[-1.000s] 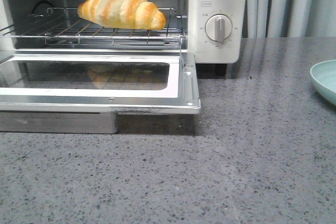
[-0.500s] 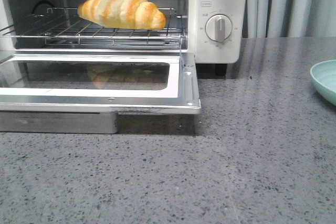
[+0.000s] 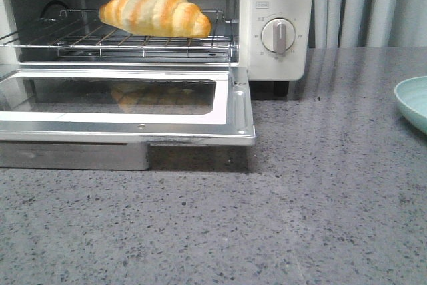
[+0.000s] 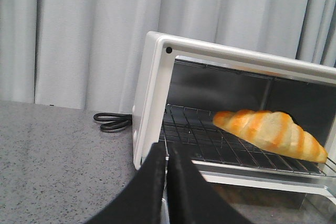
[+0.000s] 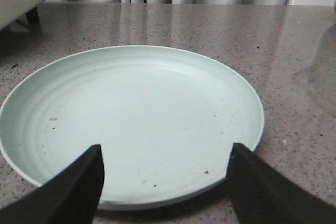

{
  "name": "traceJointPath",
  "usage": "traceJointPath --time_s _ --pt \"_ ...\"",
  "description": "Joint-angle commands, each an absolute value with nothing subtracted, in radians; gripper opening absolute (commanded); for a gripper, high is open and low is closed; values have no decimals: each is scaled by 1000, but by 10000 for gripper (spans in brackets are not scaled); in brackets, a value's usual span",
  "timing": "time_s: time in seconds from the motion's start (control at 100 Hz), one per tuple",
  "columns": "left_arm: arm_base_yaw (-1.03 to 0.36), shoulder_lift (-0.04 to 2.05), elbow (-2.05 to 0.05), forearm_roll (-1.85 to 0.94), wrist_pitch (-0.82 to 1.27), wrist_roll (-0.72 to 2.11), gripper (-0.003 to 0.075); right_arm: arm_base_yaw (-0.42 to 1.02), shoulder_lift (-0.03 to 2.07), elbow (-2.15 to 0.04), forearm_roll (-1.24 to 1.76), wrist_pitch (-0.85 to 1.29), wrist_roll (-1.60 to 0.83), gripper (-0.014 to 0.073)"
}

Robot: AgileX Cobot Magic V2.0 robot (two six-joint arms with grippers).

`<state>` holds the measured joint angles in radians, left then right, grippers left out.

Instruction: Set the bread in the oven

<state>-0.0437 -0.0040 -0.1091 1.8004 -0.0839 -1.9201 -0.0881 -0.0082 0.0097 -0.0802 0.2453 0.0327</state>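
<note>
Left gripper (image 4: 167, 156): black fingers pressed together, no gap, nothing between them. Right gripper (image 5: 165, 163): black fingers spread wide apart, nothing held. Neither arm visible in front view.

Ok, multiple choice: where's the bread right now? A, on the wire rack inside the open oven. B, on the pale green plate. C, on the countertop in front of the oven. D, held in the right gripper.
A: the bread lies on the wire rack inside the oven, whose door hangs open; the plate is bare and neither gripper holds anything.
</note>
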Motion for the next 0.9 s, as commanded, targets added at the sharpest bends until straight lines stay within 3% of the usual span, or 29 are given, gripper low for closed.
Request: traceJointPath --time_s 0.0,0.43,0.74,0.89 --pt "-46 -32 -137 1784 -62 -1928 -21 -94 -25 23 -80 164 35 452" --pt "-46 -32 -137 1784 -62 -1928 -21 -94 -25 23 -80 146 35 444" --pt "-46 -32 -137 1784 -62 -1928 -21 -94 -25 23 -86 94 -21 69" --pt "-46 -32 -137 1784 -62 -1928 -21 -94 -25 23 -88 117 -21 -36"
